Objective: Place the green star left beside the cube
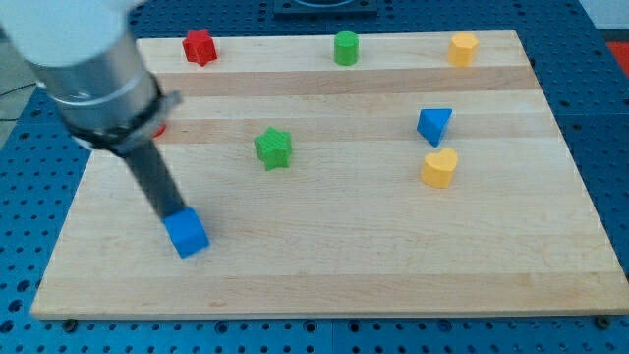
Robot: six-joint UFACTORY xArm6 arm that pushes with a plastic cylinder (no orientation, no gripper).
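Observation:
The green star lies left of the board's middle. The blue cube sits at the view's lower left, below and left of the star. My tip rests at the cube's upper left edge, touching or nearly touching it. The rod slants up to the arm's grey body at the view's upper left. The star stands well apart from the cube and from my tip.
A red star-like block, a green cylinder and a yellow block line the board's top. A blue triangular block and a yellow heart-like block sit at the right. A red block peeks from behind the arm.

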